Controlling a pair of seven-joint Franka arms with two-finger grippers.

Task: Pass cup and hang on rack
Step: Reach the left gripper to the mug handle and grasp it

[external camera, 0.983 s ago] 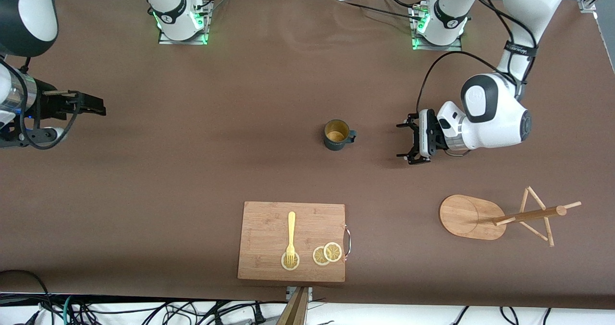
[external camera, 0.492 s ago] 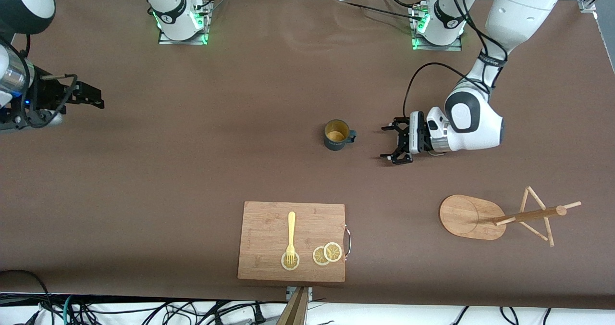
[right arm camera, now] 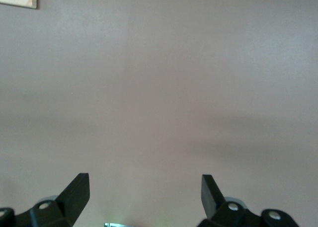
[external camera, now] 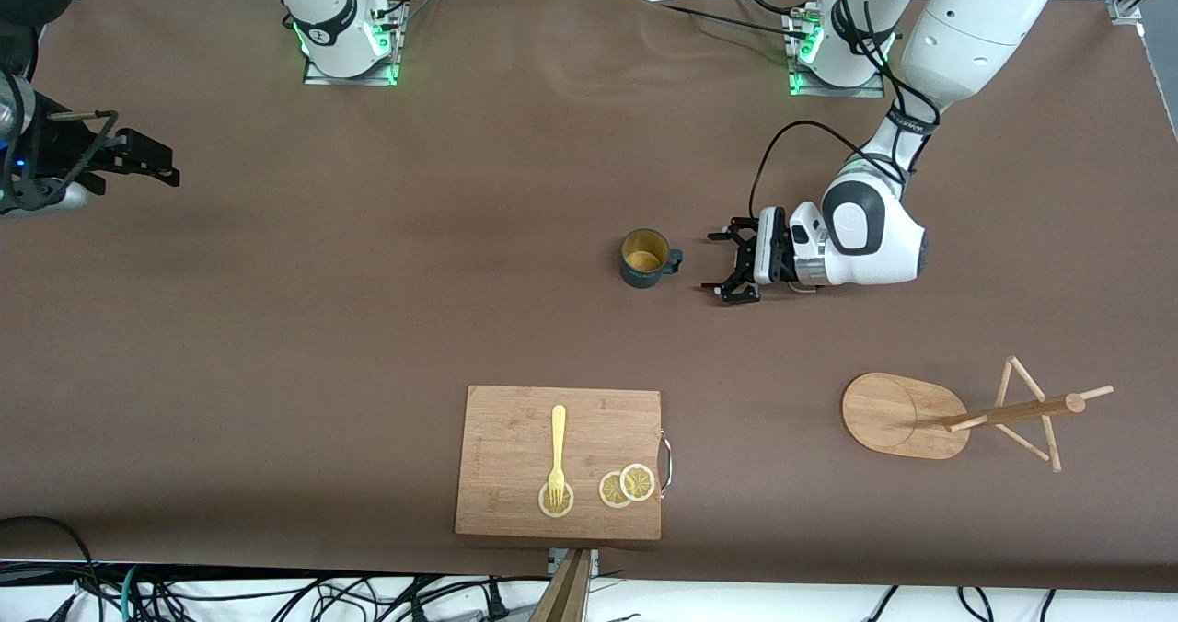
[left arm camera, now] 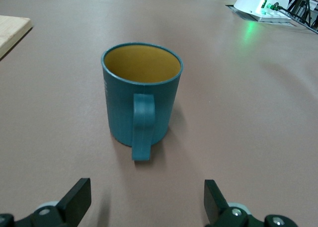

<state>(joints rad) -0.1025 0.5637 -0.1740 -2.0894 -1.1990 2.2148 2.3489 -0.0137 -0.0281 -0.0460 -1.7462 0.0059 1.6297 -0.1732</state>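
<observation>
- Centrally, the cup stood upright on the brown table, just right of the frame's middle in the front view, with its handle pointing toward the left gripper.
- The left gripper was low over the table just beside the cup, on the handle side, not touching it; a narrow gap of bare table showed between the fingertips and the handle.
- Its fingers were spread wide, and in the left wrist view the cup sat centred ahead of the gap, handle facing the camera.
- The right gripper was at the upper left edge of the front view, well apart from the cup; its fingers were spread, with only bare table between them.
- The rack stood at the lower right of the front view, well apart from the cup.
- A cutting board lay at lower centre, carrying a yellow fork and lemon slices.
</observation>
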